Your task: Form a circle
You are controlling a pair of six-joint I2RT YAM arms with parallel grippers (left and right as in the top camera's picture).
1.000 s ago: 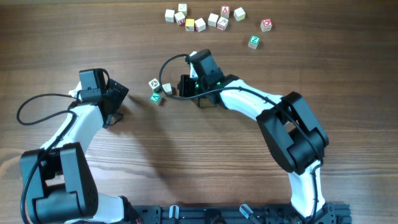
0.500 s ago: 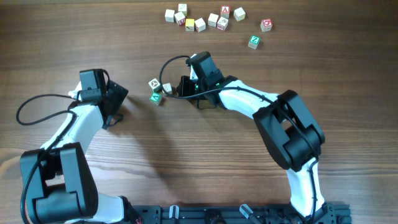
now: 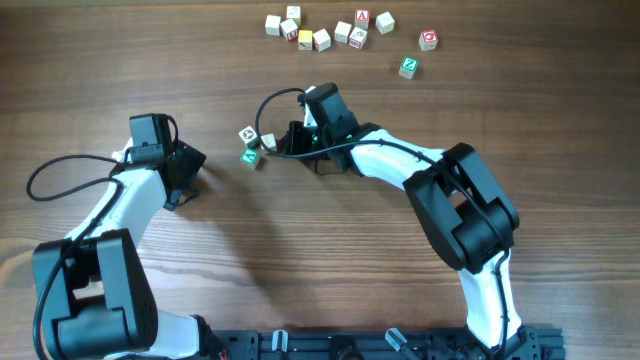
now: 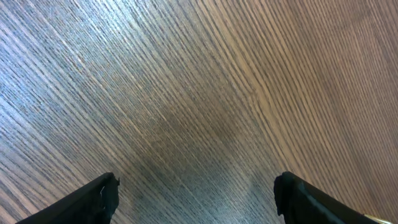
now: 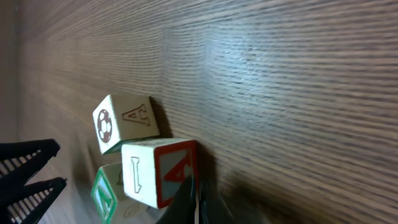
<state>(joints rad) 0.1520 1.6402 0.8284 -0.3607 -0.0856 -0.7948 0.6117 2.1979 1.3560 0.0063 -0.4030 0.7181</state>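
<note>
The circle point(image 3: 264, 142) is only a tight knot of three small pale letter cubes, sitting on the wooden worktop point(image 3: 300, 250) a little left of the middle. From the right wrist camera its members can be told apart: a football cube point(image 5: 124, 121) with a ball on one face and an A on the next, a red-framed cube point(image 5: 158, 173) just below it showing a 1, and a green cube point(image 5: 104, 194) tucked in at the lower left, only partly in view. The three stand touching or nearly touching. The right gripper point(image 3: 284, 144) lies immediately right of the circle with its jaws pressed together and nothing between them, and its fingertips point(image 5: 185, 208) rest against the lower corner of the red-framed cube. The left gripper point(image 4: 196, 183) is well to the left of the circle, apart from it. Its jaws are spread wide over bare wood grain and hold nothing. Far above the circle, toward the worktop's far edge, a band of loose cubes point(image 3: 322, 38) is scattered in red, green and yellow, none of them near either arm. A black cable point(image 3: 268, 100) loops from the right wrist, arching over the spot just above and right of the circle.
</note>
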